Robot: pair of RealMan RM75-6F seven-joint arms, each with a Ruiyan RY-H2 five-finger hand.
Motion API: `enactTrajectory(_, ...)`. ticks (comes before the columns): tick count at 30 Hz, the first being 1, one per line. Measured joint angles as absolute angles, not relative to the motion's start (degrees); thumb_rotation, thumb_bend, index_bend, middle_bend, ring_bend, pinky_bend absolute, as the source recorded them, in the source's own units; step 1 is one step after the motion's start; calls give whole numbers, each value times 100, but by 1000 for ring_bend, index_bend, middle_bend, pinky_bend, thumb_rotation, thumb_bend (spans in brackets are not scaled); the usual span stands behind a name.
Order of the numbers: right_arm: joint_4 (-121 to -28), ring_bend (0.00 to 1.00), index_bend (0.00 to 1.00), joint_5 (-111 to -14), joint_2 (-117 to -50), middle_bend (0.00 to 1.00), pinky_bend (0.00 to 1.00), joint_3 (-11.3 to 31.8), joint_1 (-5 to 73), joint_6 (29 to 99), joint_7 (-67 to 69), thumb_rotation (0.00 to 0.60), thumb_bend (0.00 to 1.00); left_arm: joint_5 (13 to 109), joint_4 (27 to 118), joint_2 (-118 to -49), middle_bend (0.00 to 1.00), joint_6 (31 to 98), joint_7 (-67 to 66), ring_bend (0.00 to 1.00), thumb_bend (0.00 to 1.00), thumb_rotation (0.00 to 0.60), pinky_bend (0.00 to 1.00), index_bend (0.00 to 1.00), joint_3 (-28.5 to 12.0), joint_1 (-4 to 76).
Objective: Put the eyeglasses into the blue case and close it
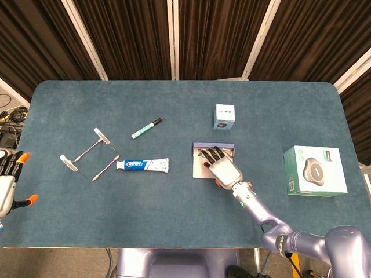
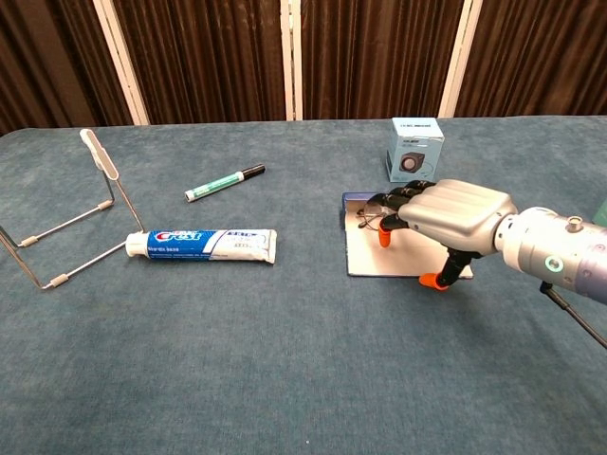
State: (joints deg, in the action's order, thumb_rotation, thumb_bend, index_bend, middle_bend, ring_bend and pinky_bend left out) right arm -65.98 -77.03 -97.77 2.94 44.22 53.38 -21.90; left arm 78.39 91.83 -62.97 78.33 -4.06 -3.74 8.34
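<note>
— What is hidden here?

— Most of the eyeglasses. They lie in the open blue case near the middle of the table, and the right hand lies palm down over them, fingers curled onto the frame. Only a bit of wire rim shows from the chest; from above the glasses are barely visible under the fingers. Whether the hand actually grips them or just presses on them cannot be told.

— And the other hand?

— The left hand is cut off by the picture's edge, off the table's left end. Its fingers are spread and it holds nothing.

— Count the rest.

— One toothpaste tube lies left of the case. One green marker lies beyond it, well apart. One wire stand touches the tube's cap end; the chest view crops it. There are two boxes: a small pale blue box just behind the case, and a large green-and-white box far right, which the chest view barely shows.
</note>
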Motion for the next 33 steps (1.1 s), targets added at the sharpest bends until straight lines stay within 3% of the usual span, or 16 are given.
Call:
enactTrajectory(14, -6065, 0, 327, -8037, -10006, 0, 0, 206, 4371, 5373, -2019, 600, 222, 7801, 9178, -6326, 0, 7807, -466, 0, 0, 600, 0, 0, -378, 847)
enactTrajectory(22, -5893, 0, 378, -8180, -10081, 0, 0, 219, 4341, 5436, -1860, 600, 364, 7795, 9164, -6342, 0, 7790, -491, 0, 0, 600, 0, 0, -375, 857)
enactTrajectory(33, -5833, 0, 415, -8249, -10080, 0, 0, 347, 4329, 5541, -1676, 600, 388, 7801, 9173, -6345, 0, 7804, -500, 0, 0, 600, 0, 0, -373, 853)
